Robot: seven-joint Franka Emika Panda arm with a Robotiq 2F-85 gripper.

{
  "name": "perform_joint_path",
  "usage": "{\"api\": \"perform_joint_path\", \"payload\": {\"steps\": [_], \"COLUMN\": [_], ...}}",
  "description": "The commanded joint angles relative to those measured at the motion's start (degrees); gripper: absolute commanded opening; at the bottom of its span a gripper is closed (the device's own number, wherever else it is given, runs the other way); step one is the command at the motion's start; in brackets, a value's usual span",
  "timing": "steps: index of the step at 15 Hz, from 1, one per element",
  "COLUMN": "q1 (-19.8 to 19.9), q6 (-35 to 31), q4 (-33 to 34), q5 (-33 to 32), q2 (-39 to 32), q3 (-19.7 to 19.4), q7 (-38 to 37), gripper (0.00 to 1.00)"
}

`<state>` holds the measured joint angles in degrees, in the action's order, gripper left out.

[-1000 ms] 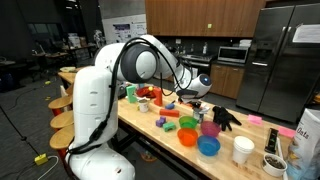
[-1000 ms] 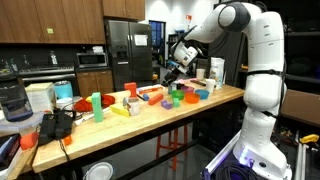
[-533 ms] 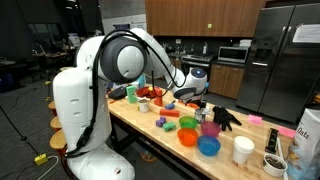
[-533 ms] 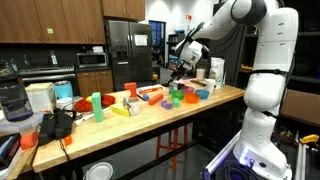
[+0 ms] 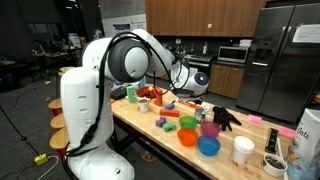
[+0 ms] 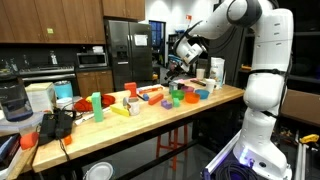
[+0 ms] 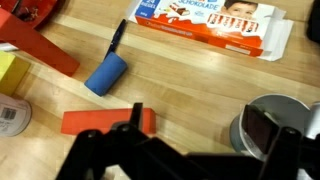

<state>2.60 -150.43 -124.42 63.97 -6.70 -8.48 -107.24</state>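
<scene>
My gripper [image 7: 197, 125] is open and empty, hovering above the wooden table [image 7: 190, 80]. One finger stands over the end of a flat orange block [image 7: 95, 121]. The other finger stands over a grey round cup [image 7: 258, 130]. Bare wood lies between the fingers. A blue cylinder [image 7: 106, 75] and a black marker [image 7: 117, 38] lie just beyond. In both exterior views the gripper [image 5: 184, 95] [image 6: 173, 70] hangs over the cluttered middle of the table.
A white chocolate box [image 7: 215, 25], a red wedge [image 7: 35, 50], a yellow block [image 7: 10, 72] and a mug [image 7: 10, 115] lie around. Coloured bowls [image 5: 208, 146], a white cup [image 5: 242, 150] and a black glove [image 5: 225, 117] sit on the table; a fridge [image 6: 120, 50] stands behind.
The arm's upper links have moved only a little. The gripper has shifted only slightly above the table and stays open.
</scene>
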Motion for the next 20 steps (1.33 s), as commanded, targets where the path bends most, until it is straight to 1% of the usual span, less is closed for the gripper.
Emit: {"api": "perform_joint_path", "payload": {"steps": [1, 4, 7, 10, 15, 16, 17, 18, 20], "q1": [2.11, 2.17, 1.67, 0.76, -0.99, -1.86, -0.88, 0.19, 0.08], "q6": [4.66, 5.55, 2.39, -3.52, -16.13, -17.69, -18.06, -15.36, -16.01], "q4": [4.4, 4.9, 4.59, 3.09, -2.62, -3.53, -3.91, -0.41, -1.77], "q5": [3.73, 1.4, 0.41, -1.52, -6.27, -7.13, -6.53, -5.96, -5.89], "q2": [-5.7, -8.59, -8.46, -6.69, -1.54, -0.59, -0.03, -3.84, -2.11], "q3": [0.89, 0.38, -0.01, -0.17, -0.01, -0.58, 0.67, 0.97, 1.23], "q7": [2.61, -1.14, -3.16, -3.24, -5.41, -5.37, -4.86, -3.8, -3.73], "gripper": [1.0, 1.0, 1.0, 1.0, 1.0, 1.0, 1.0, 1.0, 1.0]}}
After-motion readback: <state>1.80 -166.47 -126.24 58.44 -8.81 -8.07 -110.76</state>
